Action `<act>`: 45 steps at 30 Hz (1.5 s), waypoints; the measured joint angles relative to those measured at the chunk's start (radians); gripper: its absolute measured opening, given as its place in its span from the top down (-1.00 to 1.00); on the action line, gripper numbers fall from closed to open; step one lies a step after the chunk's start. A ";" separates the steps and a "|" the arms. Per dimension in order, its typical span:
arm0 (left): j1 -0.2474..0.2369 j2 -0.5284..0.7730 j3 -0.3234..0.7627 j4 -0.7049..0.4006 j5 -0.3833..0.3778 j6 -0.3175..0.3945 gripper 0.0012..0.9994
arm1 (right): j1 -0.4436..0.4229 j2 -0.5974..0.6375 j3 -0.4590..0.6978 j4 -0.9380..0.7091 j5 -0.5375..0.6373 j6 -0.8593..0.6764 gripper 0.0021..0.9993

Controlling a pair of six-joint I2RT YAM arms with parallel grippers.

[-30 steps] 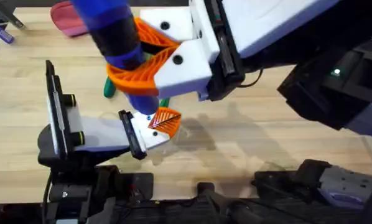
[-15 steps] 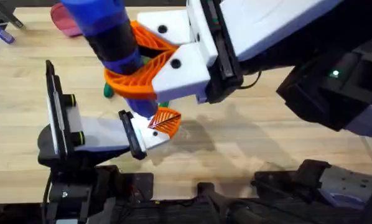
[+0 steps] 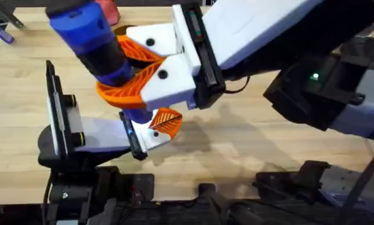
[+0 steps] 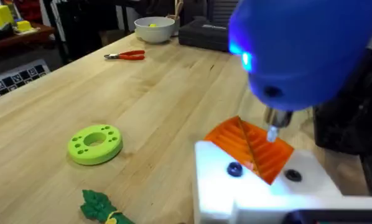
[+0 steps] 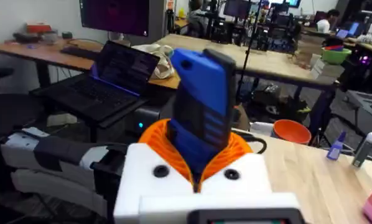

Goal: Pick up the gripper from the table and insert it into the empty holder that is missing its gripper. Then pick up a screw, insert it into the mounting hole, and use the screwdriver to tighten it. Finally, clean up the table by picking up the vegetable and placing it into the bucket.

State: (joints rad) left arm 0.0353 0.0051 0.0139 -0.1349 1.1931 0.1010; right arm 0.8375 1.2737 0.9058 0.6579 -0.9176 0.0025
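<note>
Blue pen-shaped electric screwdriver [image 3: 93,44] pinched at mid-body between orange ribbed pads of right gripper [image 3: 134,72]; thin metal tip [image 4: 274,127] pointed down, directly below gripper, at small orange wedge-shaped plastic finger [image 4: 251,149] seated in white angular plastic holder block [image 4: 260,190]. Left gripper: closed. Screwdriver judged rigid, smooth-shelled, moderately light; slip under torque possible, so grip near middle favoured. Green leafy toy vegetable [image 4: 102,208] seen on table, well aside of tip.

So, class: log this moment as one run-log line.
phase: tightening screw | right gripper: shut on blue pen-shaped electric screwdriver | tip: at orange ribbed plastic finger on white plastic block | green toy vegetable: on table
</note>
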 joint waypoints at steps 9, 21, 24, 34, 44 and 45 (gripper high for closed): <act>0.000 0.000 0.000 0.000 0.000 0.000 0.98 | 0.000 0.003 0.000 0.000 0.000 -0.008 0.99; 0.000 0.000 0.000 0.000 0.000 0.000 0.98 | -0.013 0.003 0.000 -0.001 0.000 -0.011 0.99; 0.000 0.000 0.000 0.000 0.000 0.000 0.98 | -0.013 0.003 0.000 -0.006 0.000 -0.011 0.99; 0.000 0.000 0.000 0.000 0.000 0.000 0.98 | -0.005 0.003 0.000 -0.011 0.000 -0.011 0.99; 0.000 0.000 0.000 0.000 0.000 0.000 0.98 | 0.002 0.003 0.000 -0.011 0.000 -0.011 0.99; 0.000 0.000 0.000 0.000 0.000 0.000 0.98 | 0.002 0.003 0.000 -0.011 0.000 -0.011 0.99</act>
State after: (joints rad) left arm 0.0353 0.0051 0.0139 -0.1352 1.1931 0.1010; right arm 0.8398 1.2765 0.9058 0.6468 -0.9176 -0.0086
